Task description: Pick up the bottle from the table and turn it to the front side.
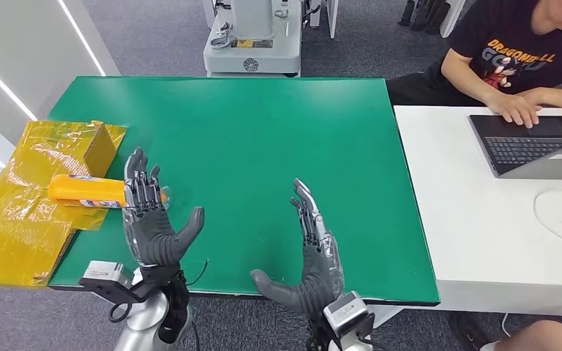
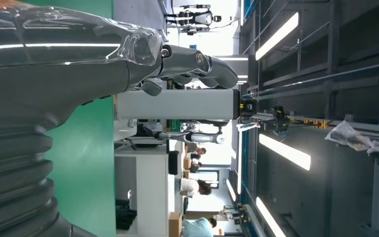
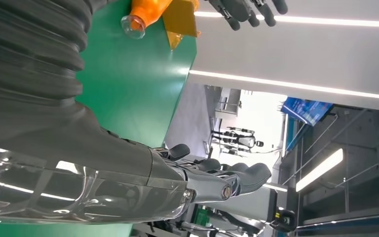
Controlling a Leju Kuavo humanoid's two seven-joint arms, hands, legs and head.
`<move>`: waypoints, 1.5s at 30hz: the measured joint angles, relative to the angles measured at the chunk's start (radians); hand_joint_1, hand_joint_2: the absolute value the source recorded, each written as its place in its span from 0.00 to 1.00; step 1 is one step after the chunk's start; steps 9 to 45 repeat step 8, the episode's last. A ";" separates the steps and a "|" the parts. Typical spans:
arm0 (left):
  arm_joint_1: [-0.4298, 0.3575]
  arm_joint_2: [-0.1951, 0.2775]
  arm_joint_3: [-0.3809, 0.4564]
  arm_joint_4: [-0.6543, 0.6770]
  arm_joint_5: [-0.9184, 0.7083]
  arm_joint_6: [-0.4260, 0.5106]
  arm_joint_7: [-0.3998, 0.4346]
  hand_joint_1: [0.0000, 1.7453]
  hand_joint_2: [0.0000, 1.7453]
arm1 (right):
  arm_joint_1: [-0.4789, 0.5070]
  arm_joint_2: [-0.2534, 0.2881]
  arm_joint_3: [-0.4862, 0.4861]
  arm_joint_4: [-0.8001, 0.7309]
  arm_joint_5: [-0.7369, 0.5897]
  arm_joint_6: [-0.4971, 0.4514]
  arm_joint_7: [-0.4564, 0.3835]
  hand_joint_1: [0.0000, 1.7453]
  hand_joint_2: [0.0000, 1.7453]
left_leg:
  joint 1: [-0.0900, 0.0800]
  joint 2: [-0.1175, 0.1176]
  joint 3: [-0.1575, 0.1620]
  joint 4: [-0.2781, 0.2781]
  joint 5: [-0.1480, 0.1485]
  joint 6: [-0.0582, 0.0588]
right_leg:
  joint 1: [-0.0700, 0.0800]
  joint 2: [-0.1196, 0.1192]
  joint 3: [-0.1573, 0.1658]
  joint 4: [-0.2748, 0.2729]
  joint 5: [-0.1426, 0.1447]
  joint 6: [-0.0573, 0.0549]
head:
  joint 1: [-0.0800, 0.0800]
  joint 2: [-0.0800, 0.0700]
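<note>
Two hands of mine hover over the near edge of the green worktop (image 1: 263, 139), both holding nothing, fingers apart and pointing away from me. My left hand (image 1: 150, 219) is just beside the orange bottle (image 1: 84, 190), which lies on its side on crinkled yellow plastic wrap (image 1: 22, 212) at the worktop's left edge. My right hand (image 1: 311, 252) is well apart from it. A person (image 1: 516, 55) sits at a laptop (image 1: 534, 142) on the white table (image 1: 476, 234).

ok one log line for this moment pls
phase: pre-grasp | left hand: open, by bottle | right hand: open over table | bottle: lying on yellow-wrapped cardboard
</note>
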 joint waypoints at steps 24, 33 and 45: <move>0.029 -0.023 0.014 -0.042 0.016 -0.075 0.000 0.00 1.00 | -0.003 0.000 0.002 0.020 0.000 -0.023 -0.009 0.00 1.00 | 0.000 0.000 0.000 0.000 0.000 0.000 | 0.000 0.000 0.000 0.000 0.000 0.000 | 0.000 0.000; 0.029 -0.023 0.014 -0.042 0.016 -0.075 0.000 0.00 1.00 | -0.003 0.000 0.002 0.020 0.000 -0.023 -0.009 0.00 1.00 | 0.000 0.000 0.000 0.000 0.000 0.000 | 0.000 0.000 0.000 0.000 0.000 0.000 | 0.000 0.000; 0.029 -0.023 0.014 -0.042 0.016 -0.075 0.000 0.00 1.00 | -0.003 0.000 0.002 0.020 0.000 -0.023 -0.009 0.00 1.00 | 0.000 0.000 0.000 0.000 0.000 0.000 | 0.000 0.000 0.000 0.000 0.000 0.000 | 0.000 0.000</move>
